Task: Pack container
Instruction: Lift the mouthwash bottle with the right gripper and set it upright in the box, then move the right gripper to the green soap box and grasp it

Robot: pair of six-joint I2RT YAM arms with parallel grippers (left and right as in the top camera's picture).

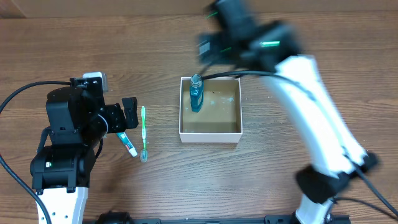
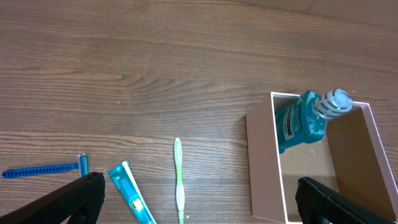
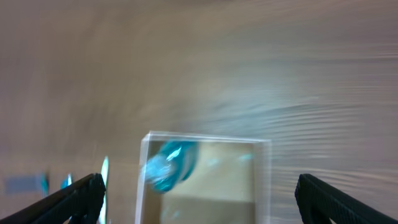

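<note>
Left gripper [image 2: 199, 202] and right gripper [image 3: 199, 196] both stand spread, empty. The container [image 2: 261, 162], bottle [image 2: 305, 121] inside, lies by one left jaw, the toothbrush [image 2: 179, 180] between both. Best centre on its handle, clear of the toothpaste [image 2: 130, 196] near the other jaw.

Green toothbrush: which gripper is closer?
Left. The left gripper sits just beside the green toothbrush. The right gripper, blurred, is beyond the far side of the container, well away from the toothbrush.
</note>
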